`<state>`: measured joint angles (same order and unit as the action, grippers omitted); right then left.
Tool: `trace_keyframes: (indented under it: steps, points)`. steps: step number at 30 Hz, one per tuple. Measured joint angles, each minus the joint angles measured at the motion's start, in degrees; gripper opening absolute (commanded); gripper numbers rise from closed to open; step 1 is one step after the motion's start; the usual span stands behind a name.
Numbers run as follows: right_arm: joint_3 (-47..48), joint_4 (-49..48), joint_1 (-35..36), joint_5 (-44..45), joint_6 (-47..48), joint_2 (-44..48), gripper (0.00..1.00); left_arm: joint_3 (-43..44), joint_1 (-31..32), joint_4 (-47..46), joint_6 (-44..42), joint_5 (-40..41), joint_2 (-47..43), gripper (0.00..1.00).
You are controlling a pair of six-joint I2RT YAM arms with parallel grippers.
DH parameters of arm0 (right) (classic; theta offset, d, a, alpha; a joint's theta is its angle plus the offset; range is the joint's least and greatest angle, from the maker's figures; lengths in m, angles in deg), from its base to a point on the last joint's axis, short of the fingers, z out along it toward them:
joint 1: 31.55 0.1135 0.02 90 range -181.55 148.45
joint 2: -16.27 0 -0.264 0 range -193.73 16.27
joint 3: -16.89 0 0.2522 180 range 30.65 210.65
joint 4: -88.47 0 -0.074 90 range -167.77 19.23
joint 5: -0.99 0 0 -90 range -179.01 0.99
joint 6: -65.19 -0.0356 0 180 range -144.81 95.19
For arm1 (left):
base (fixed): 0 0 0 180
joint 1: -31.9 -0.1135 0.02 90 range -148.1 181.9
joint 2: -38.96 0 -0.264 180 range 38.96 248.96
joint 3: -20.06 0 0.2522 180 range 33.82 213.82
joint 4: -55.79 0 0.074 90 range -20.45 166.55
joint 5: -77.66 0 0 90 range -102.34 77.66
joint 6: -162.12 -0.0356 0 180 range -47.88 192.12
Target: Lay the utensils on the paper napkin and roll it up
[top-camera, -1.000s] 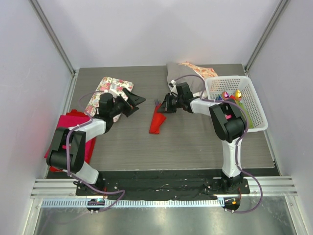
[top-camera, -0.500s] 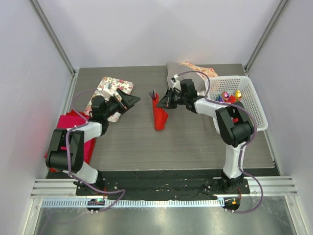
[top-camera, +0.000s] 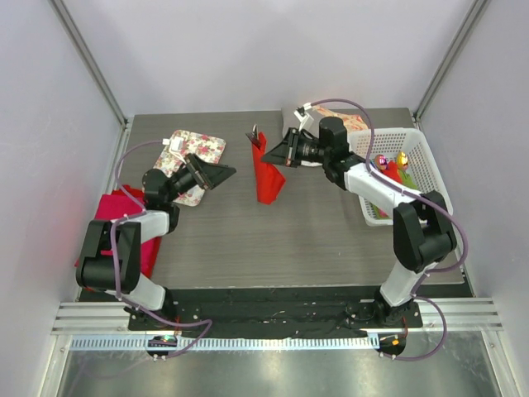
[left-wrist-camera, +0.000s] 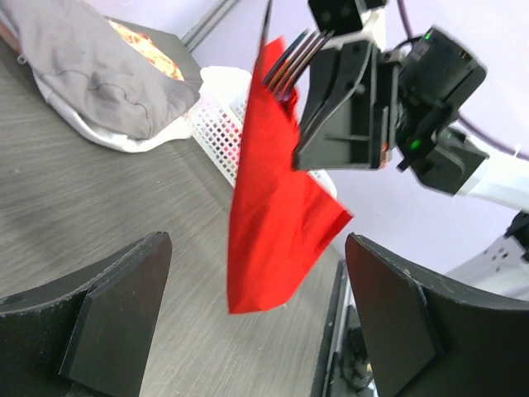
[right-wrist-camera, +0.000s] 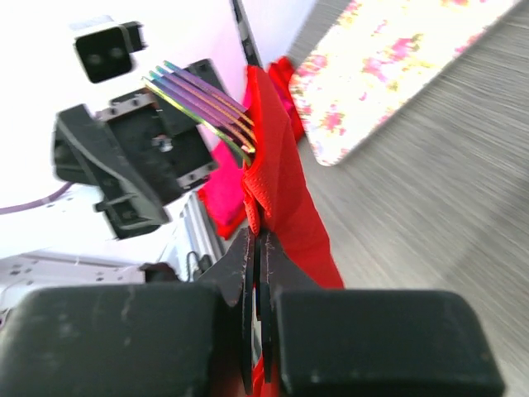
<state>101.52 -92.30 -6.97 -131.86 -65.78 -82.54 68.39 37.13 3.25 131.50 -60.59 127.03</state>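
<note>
My right gripper [top-camera: 271, 156] is shut on the bright red paper napkin [top-camera: 267, 179] together with a fork [top-camera: 254, 134], and holds both above the table. The napkin hangs down as a loose folded sheet, with the fork tines sticking out at its top. In the right wrist view the jaws [right-wrist-camera: 258, 240] pinch the napkin [right-wrist-camera: 285, 198] just below the iridescent fork [right-wrist-camera: 207, 99]. My left gripper [top-camera: 220, 171] is open and empty, left of the napkin. In the left wrist view the napkin [left-wrist-camera: 277, 190] and fork [left-wrist-camera: 293, 62] hang ahead between its fingers [left-wrist-camera: 124, 306].
A floral tray [top-camera: 186, 153] lies at the back left, under my left gripper. A magenta cloth stack [top-camera: 116, 215] sits at the left edge. A white basket [top-camera: 413, 169] with colourful items stands at the right. A grey and floral pouch [top-camera: 318, 124] lies at the back.
My right gripper has lifted the napkin and fork off the table and carried them up and toward the back. My left arm has risen a little and turned.
</note>
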Motion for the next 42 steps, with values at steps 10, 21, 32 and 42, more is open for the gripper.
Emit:
trace_keyframes:
  steps: [10, 21, 32, 42]
  points:
    - [-0.6, -0.6, 2.9, -2.9, -2.3, 7.0, 0.01, -0.3, 4.6, -2.6, -4.2, -3.6, -3.4, 0.93]
    - [-1.2, -0.5, 5.6, -6.1, -3.2, 11.6, 0.01, -1.6, 9.6, -5.6, -6.8, -4.3, -7.9, 0.89]
    - [-1.4, 0.3, 7.6, -7.1, -3.4, 14.2, 0.01, -1.7, 12.2, -7.5, -4.0, -3.8, -9.1, 0.84]
    - [-1.4, 0.3, 8.5, -7.4, -4.5, 16.1, 0.01, -2.4, 12.4, -7.7, 0.0, -3.1, -11.0, 0.84]
